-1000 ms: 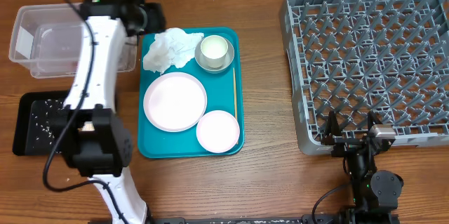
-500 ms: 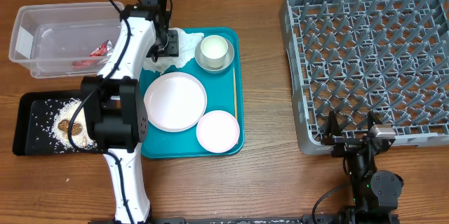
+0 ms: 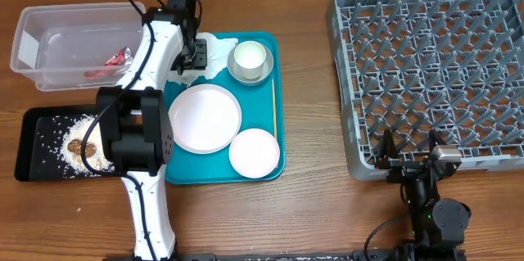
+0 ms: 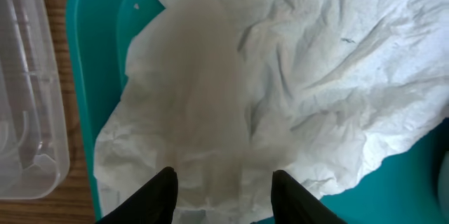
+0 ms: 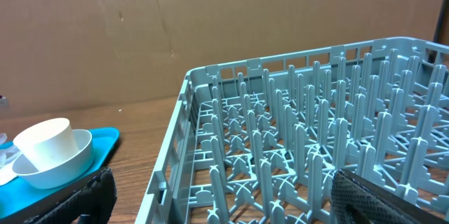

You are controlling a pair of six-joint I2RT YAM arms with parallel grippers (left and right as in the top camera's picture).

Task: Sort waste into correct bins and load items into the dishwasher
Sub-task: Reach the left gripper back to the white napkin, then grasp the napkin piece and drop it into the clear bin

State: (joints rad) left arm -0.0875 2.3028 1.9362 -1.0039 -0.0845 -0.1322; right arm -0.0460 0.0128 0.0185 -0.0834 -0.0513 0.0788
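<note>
Left fingers (image 4: pixel 163 192) stand apart astride the napkin (image 4: pixel 302 76); next, pinch it, likely for the clear tub (image 3: pixel 33 44). Right fingers (image 3: pixel 386 148) gape, idle.

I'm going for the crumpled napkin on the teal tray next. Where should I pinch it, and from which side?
I'd pinch a raised crease near the middle of the napkin, coming straight down. It lies loosely crumpled on the teal tray, so folds stand up to be pinched, while the bowl crowds its right side and the tray rim its left.
</note>
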